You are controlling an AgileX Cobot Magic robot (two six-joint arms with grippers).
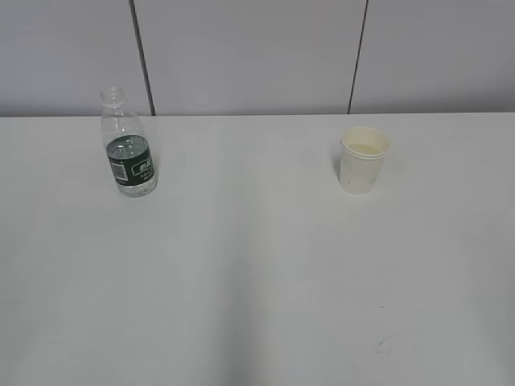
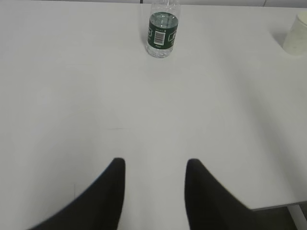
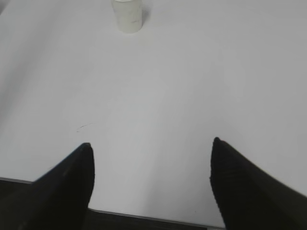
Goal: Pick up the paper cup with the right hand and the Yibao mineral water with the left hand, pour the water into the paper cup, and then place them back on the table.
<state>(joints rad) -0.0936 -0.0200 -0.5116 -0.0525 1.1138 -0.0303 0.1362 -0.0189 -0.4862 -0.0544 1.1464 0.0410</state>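
The Yibao mineral water (image 1: 129,153), a clear capless bottle with a dark green label, stands upright at the back left of the white table (image 1: 257,265). The white paper cup (image 1: 363,159) stands upright at the back right. Neither arm shows in the exterior view. In the left wrist view my left gripper (image 2: 155,165) is open and empty over the near table, with the bottle (image 2: 162,32) far ahead and the cup (image 2: 296,34) at the right edge. In the right wrist view my right gripper (image 3: 151,146) is wide open and empty near the table's front edge, the cup (image 3: 127,15) far ahead.
A grey panelled wall (image 1: 257,52) stands behind the table. The table's front edge (image 3: 144,216) shows below my right gripper, and its corner (image 2: 280,206) at the lower right of the left wrist view. A faint scuff mark (image 1: 383,344) lies near the front right.
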